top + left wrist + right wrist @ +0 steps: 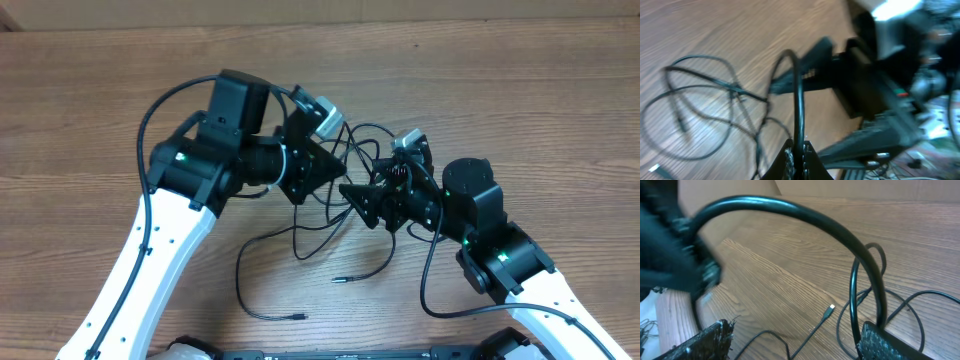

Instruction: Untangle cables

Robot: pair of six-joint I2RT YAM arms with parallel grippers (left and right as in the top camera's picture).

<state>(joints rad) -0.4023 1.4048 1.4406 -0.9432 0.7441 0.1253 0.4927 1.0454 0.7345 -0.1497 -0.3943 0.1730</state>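
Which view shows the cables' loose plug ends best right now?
Overhead: both loose plug ends lie in plain sight on the table. Right wrist shows just one silver-tipped end; left wrist shows the cables looped but blurred.

Overhead: fixed, straight down on the tabletop (520, 80), far enough that I get most of the left arm (190, 170) and right arm (490, 220), their bases at the bottom edge. Left wrist: low, close, tilted; looks out over its own jaws at bottom centre, toward the right arm, picture blurred. Right wrist: equally low and near, jaws at the two bottom corners, facing across the wood grain. Shared by all three: the loose cables (345, 280) on the wood between the arms
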